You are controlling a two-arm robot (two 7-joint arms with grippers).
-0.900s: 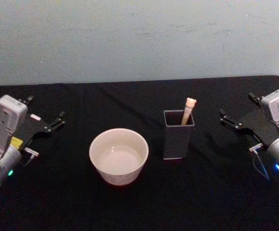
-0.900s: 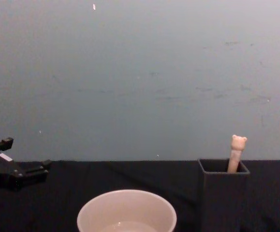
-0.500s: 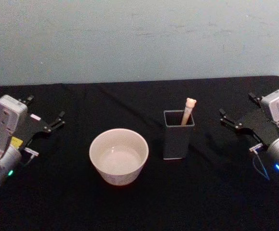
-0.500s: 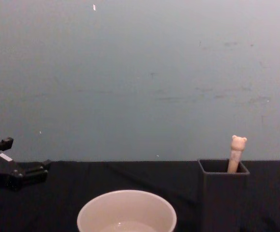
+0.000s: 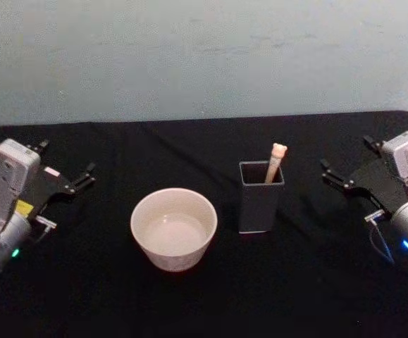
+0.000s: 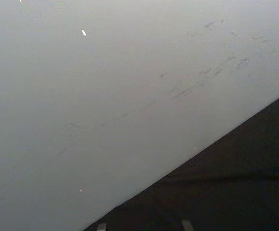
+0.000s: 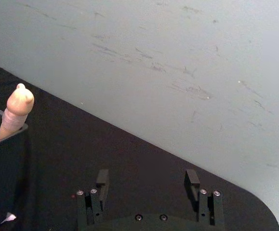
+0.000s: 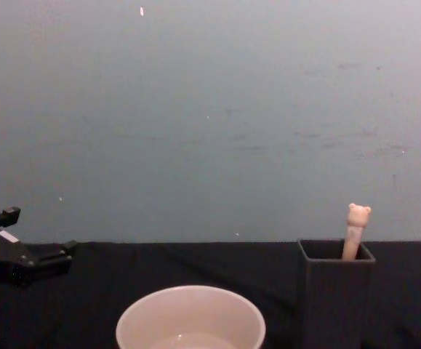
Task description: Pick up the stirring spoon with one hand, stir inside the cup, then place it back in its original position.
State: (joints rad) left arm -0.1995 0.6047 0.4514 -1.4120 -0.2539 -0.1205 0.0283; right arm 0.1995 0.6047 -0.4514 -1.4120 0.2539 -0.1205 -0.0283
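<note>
Stirring spoon (image 5: 275,160) stands in its holder (image 5: 261,208), well apart from both sets of fingers.
On the black worktop (image 5: 189,148), the left gripper (image 5: 66,158) sits at far left, fingers spread. The cream cup (image 5: 174,227) is at centre, and just right of it the dark square holder carries the spoon, bear-head handle above the rim. Farther right, the right gripper (image 5: 346,153) has its fingers apart.

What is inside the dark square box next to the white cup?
The stirring spoon stands in the holder, its bear-head handle poking out. Its lower end is hidden by the walls.
</note>
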